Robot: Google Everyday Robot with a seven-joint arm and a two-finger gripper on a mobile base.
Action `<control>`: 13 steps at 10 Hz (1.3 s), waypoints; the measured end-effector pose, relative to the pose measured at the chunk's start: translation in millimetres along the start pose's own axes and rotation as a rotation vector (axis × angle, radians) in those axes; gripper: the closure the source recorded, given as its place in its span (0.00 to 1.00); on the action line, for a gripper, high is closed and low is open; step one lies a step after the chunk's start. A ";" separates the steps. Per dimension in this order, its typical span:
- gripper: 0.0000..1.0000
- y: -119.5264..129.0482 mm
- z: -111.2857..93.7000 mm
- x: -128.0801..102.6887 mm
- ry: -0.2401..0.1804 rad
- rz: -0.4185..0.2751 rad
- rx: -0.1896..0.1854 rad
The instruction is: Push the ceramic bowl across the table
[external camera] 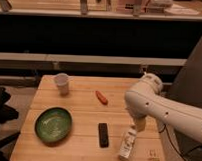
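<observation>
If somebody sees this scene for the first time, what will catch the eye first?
The white robot arm reaches in from the right, with its gripper low over the right side of the table, near a lying bottle. The green ceramic bowl sits near the front left corner, untouched.
</observation>
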 end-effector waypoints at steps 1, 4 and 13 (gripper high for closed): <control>0.20 0.4 1.1 -3.6 0.003 -0.012 0.000; 0.20 -0.8 5.7 -17.2 0.006 -0.046 0.004; 0.20 1.0 23.7 -53.7 0.008 -0.136 0.009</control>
